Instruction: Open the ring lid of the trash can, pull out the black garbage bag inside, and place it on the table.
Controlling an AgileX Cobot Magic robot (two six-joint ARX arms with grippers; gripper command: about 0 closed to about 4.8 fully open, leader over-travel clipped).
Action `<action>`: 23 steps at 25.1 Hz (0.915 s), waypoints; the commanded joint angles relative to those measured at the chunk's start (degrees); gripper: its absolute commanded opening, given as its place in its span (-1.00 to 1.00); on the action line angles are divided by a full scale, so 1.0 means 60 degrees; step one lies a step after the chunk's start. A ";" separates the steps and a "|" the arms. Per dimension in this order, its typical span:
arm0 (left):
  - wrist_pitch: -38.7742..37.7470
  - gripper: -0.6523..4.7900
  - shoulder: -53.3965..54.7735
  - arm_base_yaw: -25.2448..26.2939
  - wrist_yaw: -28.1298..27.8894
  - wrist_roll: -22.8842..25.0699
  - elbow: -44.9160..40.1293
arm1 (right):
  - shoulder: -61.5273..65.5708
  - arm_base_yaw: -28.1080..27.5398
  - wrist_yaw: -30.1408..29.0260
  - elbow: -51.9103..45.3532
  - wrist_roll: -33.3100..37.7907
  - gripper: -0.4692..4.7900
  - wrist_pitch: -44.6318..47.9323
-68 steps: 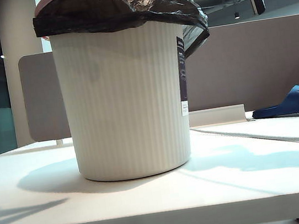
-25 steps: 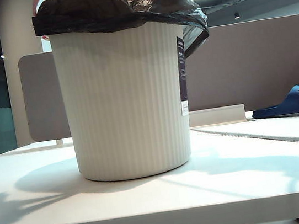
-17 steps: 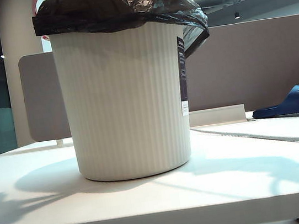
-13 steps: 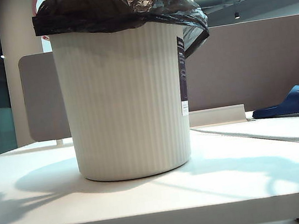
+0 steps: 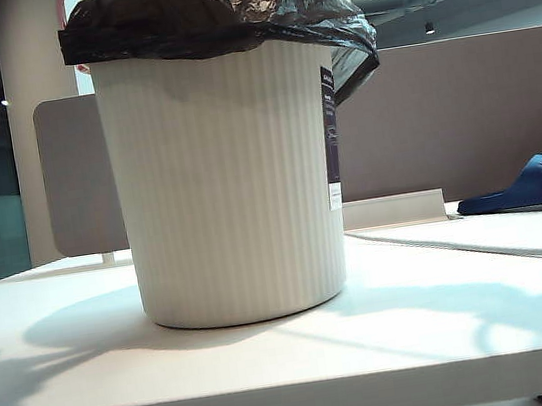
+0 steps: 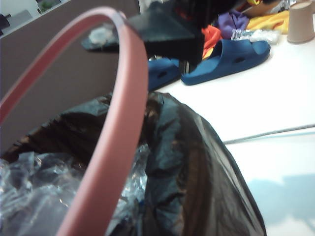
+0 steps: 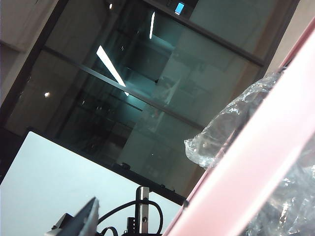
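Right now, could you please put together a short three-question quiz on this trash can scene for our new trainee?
1. True or false: the ring lid lies flat on the rim of the trash can.
2. What does the left end effector hold? A) the black garbage bag B) the ring lid C) a slipper
3. Fill in: the black garbage bag is draped over the can's ____.

Key
1. False: the left wrist view shows it lifted and tilted above the bag.
2. B: it is shut on the pink hoop. The right end effector's fingers are partly open.
3. Rim: the bag is not yet on the table.
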 commanded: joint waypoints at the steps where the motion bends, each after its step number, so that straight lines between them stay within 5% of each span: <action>1: 0.0419 -0.78 -0.0018 -0.0022 -0.0382 0.0211 0.0055 | -0.0029 0.0026 -0.0033 0.0091 0.0033 -0.02 0.0186; 11: 0.1115 -0.78 -0.0022 -0.0018 -0.0809 0.0215 0.0055 | -0.0029 0.0026 -0.0452 0.0102 -0.0087 -0.01 0.0339; 23: 0.1701 -0.78 -0.0029 -0.0015 -0.1515 0.0390 0.0095 | -0.0029 0.0022 -0.0984 0.0091 -0.1628 -0.02 -0.0102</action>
